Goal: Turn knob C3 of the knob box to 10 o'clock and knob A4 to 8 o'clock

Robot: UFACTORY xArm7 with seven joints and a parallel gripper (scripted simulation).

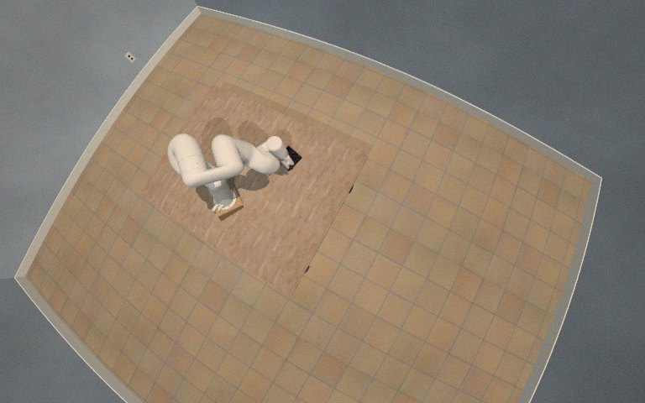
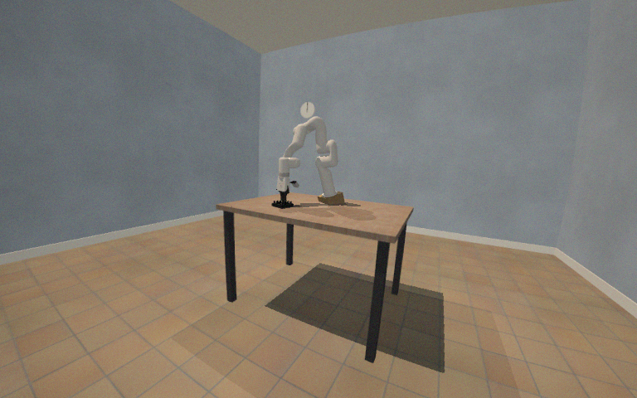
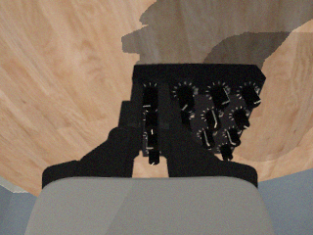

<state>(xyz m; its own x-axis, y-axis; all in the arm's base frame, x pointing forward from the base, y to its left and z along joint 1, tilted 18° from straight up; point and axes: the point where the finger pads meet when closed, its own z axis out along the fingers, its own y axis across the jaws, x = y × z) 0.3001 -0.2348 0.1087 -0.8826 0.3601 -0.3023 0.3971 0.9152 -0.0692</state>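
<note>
The black knob box (image 1: 295, 155) (image 2: 282, 206) (image 3: 196, 74) stands on the wooden table (image 1: 285, 227) (image 2: 337, 218), near its far left edge in the exterior view. In the wrist view its knobs show as small black caps with white lines and rings of marks. My gripper (image 3: 150, 98) (image 1: 288, 162) (image 2: 283, 196) points straight down onto the box. Its two dark fingers straddle the left-hand column of knobs in the wrist view and are closed on one knob (image 3: 151, 124) there. I cannot read the printed names, so I cannot tell which knob it is.
The arm's base stands on a wooden block (image 1: 230, 209) (image 2: 331, 200) on the table, close to the box. The arm's shadow falls across the table beyond the box. The table edge shows only at the lower corners of the wrist view.
</note>
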